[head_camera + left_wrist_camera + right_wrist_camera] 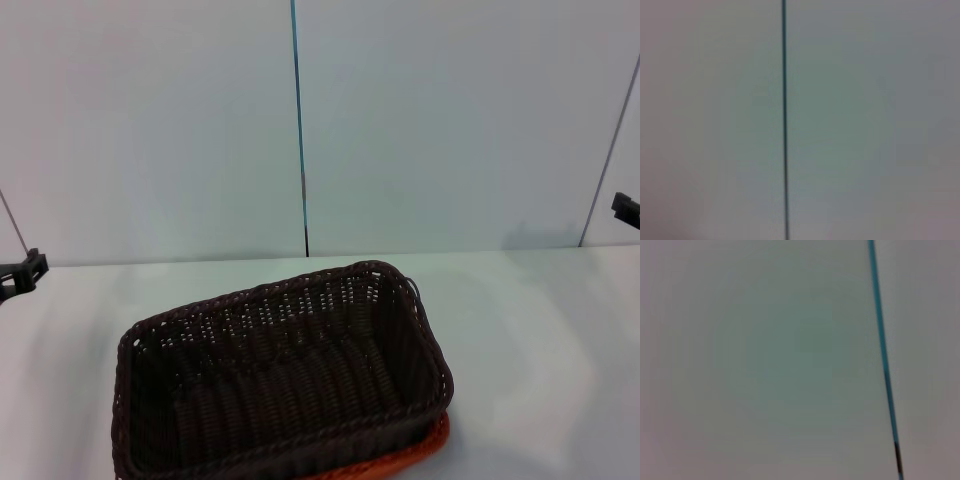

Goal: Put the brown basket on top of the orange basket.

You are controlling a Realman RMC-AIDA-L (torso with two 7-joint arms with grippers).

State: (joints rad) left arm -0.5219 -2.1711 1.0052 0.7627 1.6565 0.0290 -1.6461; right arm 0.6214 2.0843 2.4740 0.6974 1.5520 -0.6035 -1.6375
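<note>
now woven brown basket (285, 385) nested atop orange basket (420, 452); both hands empty, whether open or closed unclear.

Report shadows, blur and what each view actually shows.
Head view: sharp enough, the brown basket sits on the orange basket, soft shadows fall on the white table; left gripper and right gripper only peek in at the edges. Left and right wrist views: blurred wall with one dark seam, no basket.
</note>
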